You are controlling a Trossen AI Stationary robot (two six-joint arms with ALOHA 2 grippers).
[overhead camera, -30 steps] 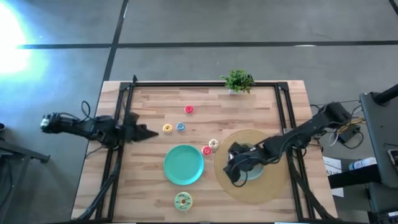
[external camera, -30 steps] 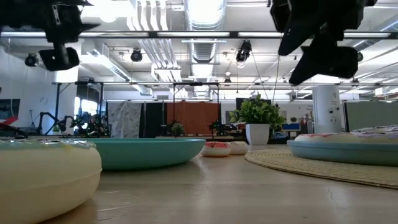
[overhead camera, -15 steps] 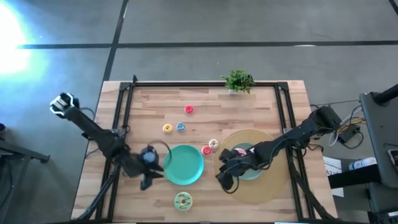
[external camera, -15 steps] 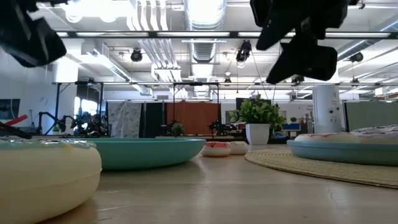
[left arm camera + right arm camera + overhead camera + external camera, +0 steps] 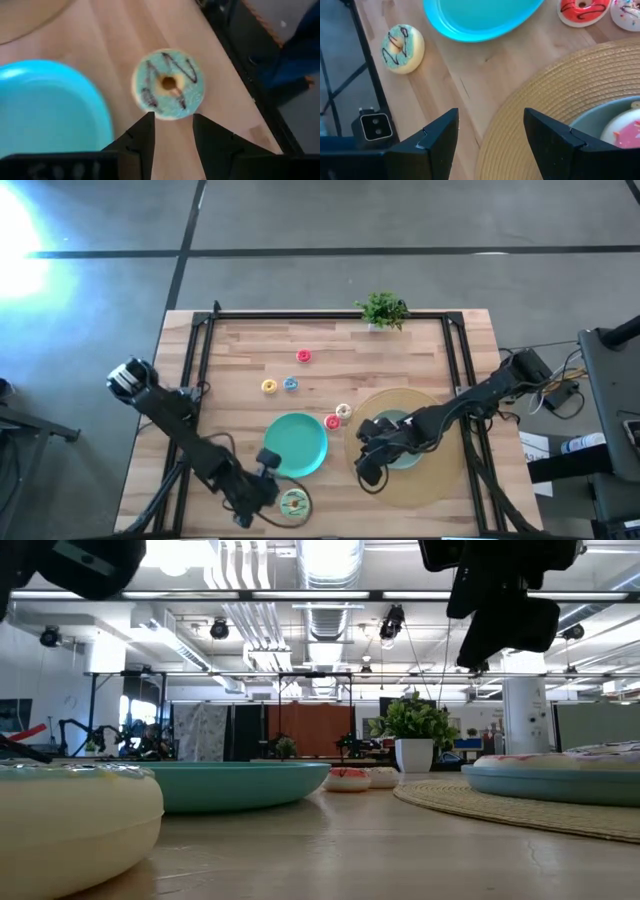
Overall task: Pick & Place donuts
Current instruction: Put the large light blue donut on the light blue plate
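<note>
The green-frosted donut (image 5: 167, 84) lies flat on the wood near the table's near edge (image 5: 293, 502). My left gripper (image 5: 172, 132) is open and hovers just short of it (image 5: 266, 490), touching nothing. A pink-frosted donut (image 5: 385, 423) lies in the teal plate (image 5: 405, 452) on the woven mat (image 5: 440, 480). My right gripper (image 5: 490, 135) is open above the mat's near-left part (image 5: 368, 470). Small red (image 5: 303, 356), yellow (image 5: 268, 386) and blue (image 5: 290, 383) donuts lie farther back. A red (image 5: 332, 421) and a cream one (image 5: 343, 411) lie between plate and mat.
A second teal plate (image 5: 296, 444) sits mid-table, just beyond the green donut. A small potted plant (image 5: 382, 310) stands at the far edge. Black frame rails (image 5: 195, 360) run along the table's left and right sides. Bare wood (image 5: 400, 365) lies at far right.
My left arm has swung from the table's left edge across toward the near edge, and its gripper now hangs beside the green donut. My right gripper has barely moved and is still above the mat.
</note>
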